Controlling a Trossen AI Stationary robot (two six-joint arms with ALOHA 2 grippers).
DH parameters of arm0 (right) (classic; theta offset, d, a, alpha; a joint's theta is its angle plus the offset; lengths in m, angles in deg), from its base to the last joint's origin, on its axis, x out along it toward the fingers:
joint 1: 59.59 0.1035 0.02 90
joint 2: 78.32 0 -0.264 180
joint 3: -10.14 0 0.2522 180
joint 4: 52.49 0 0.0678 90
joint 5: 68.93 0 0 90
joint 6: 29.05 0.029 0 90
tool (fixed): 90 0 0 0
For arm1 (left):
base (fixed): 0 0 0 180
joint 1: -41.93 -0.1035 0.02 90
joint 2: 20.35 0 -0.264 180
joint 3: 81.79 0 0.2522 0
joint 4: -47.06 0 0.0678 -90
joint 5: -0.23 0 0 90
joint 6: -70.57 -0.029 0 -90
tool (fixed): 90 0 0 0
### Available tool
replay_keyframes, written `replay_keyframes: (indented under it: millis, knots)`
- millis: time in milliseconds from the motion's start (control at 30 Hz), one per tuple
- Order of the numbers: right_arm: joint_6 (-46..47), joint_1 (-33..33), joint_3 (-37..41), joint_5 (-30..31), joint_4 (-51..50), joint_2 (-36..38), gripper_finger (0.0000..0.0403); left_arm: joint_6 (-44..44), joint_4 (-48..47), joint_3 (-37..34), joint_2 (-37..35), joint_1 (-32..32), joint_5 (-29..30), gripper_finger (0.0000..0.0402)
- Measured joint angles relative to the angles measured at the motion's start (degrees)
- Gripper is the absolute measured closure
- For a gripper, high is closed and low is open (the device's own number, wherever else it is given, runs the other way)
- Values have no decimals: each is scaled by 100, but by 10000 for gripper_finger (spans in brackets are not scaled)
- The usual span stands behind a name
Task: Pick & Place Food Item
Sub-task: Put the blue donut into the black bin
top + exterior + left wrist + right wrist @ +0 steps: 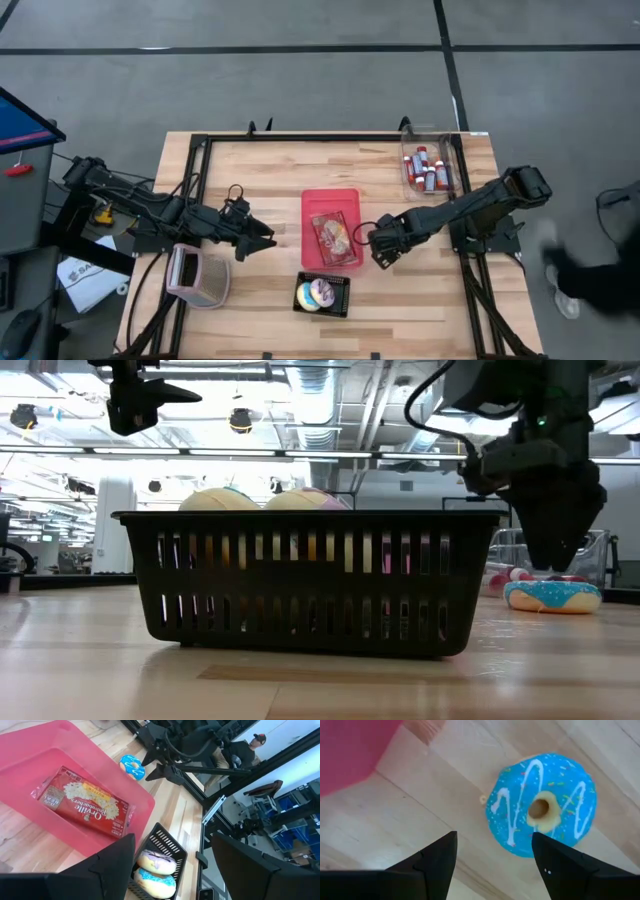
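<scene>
Wood table [270, 170] carries: pink bin [331, 228] mid, black basket [322, 294] in front of it, blue donut [542, 810] right of bin, clear box [428, 165] far right, pink container [198, 276] left.

In the high view the right arm hides the blue donut [542, 812] (the bin's [428, 165] contents too small to tell).

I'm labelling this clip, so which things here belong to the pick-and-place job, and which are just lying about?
In the job:
- blue donut, on the table under the open right pincer
- black basket already holding two donuts

Lying about:
- pink bin with popcorn packet
- clear bin of small bottles
- pink container by the left pincer
</scene>
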Motion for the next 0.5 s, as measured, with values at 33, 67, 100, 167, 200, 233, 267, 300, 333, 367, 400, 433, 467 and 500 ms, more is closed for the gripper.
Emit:
replay_keyframes:
  millis: [33,67,100,167,200,233,267,300,333,367,400,433,467,500]
  knots:
    - [-66,-35,37,-37,83,-4,154,8,0,0,0,0,0,141]
    - [-113,-64,56,-98,192,-34,154,16,0,0,0,1,0,141]
    - [-167,-87,80,-149,315,-54,154,17,-1,0,0,1,0,141]
    - [-247,-122,112,-157,299,-59,154,44,-2,0,0,1,0,141]
    - [-272,-135,116,-134,288,-57,154,53,-2,0,0,-1,4,141]
    - [-299,-164,114,-121,302,-57,154,63,-4,0,0,-1,16,141]
    - [-338,-195,112,-114,275,-50,154,89,-3,0,0,1,20,141]
    - [-412,-221,111,-106,223,-44,154,111,-2,0,0,-1,20,141]
    - [-484,-246,111,-99,206,-48,154,118,-4,0,0,-1,20,141]
    - [-553,-275,111,-100,217,-68,154,123,-4,0,0,-1,22,141]
    - [-615,-303,111,-103,234,-96,154,123,-4,0,0,-1,22,141]
    - [-684,-327,111,-125,258,-125,154,130,-4,0,0,-1,22,141]
    - [-735,-352,111,-129,308,-149,154,132,-9,0,0,-1,23,141]
    - [-782,-380,111,-134,347,-164,154,142,-9,0,0,1,26,141]
